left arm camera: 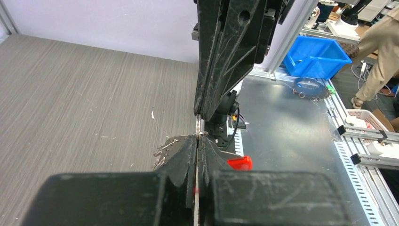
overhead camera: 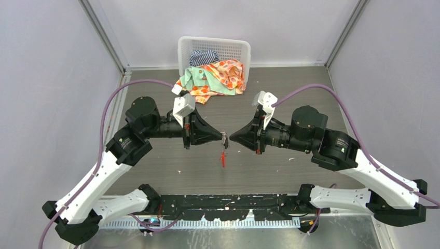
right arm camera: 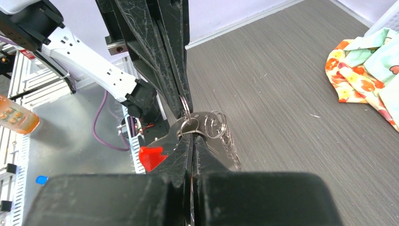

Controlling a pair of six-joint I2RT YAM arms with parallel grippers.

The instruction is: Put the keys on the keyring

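My two grippers meet tip to tip above the middle of the table. The left gripper (overhead camera: 220, 136) (left arm camera: 197, 141) is shut on the keyring (overhead camera: 225, 140), with a thin metal edge showing between its fingers. The right gripper (overhead camera: 232, 138) (right arm camera: 193, 136) is shut on the same bunch from the opposite side. The grey ring (right arm camera: 186, 106) sticks out between the tips, with small silvery rings (right arm camera: 216, 125) and a fan of silvery pieces (left arm camera: 162, 150) beside it. The red tag (overhead camera: 223, 158) (left arm camera: 240, 163) (right arm camera: 150, 157) hangs below. I cannot pick out the two loose keys.
A white basket (overhead camera: 214, 49) stands at the back wall, with patterned clothes (overhead camera: 215, 78) spilling onto the table in front of it. Frame posts stand at both back corners. A blue bin (left arm camera: 315, 56) sits beyond the table's near edge.
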